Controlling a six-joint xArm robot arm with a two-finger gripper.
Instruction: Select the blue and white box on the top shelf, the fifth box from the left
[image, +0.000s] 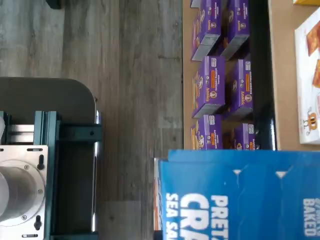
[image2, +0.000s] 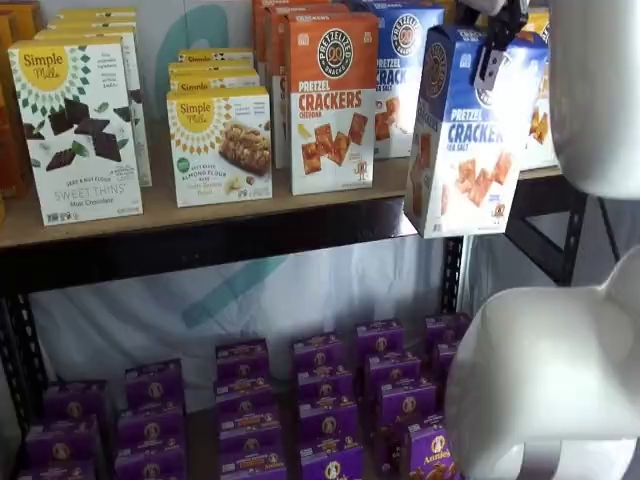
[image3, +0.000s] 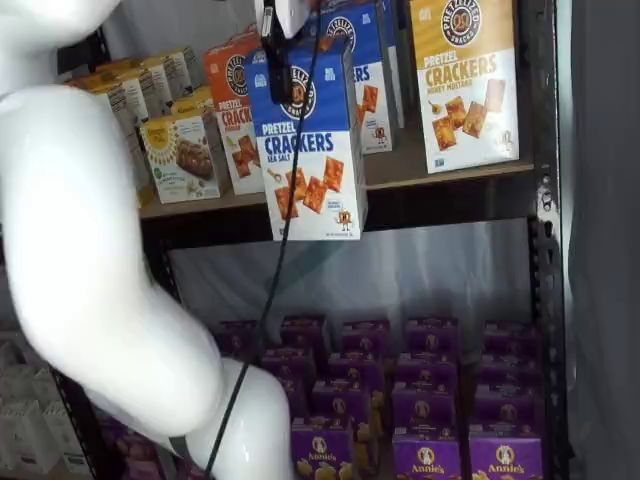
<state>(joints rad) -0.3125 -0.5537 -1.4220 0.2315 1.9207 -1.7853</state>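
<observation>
Gripping the blue and white box (image2: 468, 130) at its top edge, the gripper (image2: 490, 55) has its black fingers closed on the blue cardboard, with no free gap between them. The grip shows in both shelf views, where the fingers come down from the upper edge with a cable beside them.

The box hangs straight below the jaws. Its long axis is nearly vertical, with a small tilt, and the printed front faces out toward the cameras. The lower edge of the box is already out in front of the dark front rail of the top shelf (image2: 200, 215) and hangs lower than it, so the box does not seem to stand on the board; it seems to be carried by the grip alone. Just behind it, more blue boxes (image2: 402, 75) of the same kind stand on the shelf, and the orange box (image2: 332, 100) stands beside them.

In the wrist view the blue top of the box fills the near corner, and the purple boxes (image: 220, 85) on the lower shelf lie far below. In my judgement the coming move depends on this: the box must go away from the shelf, outward, without swinging.
</observation>
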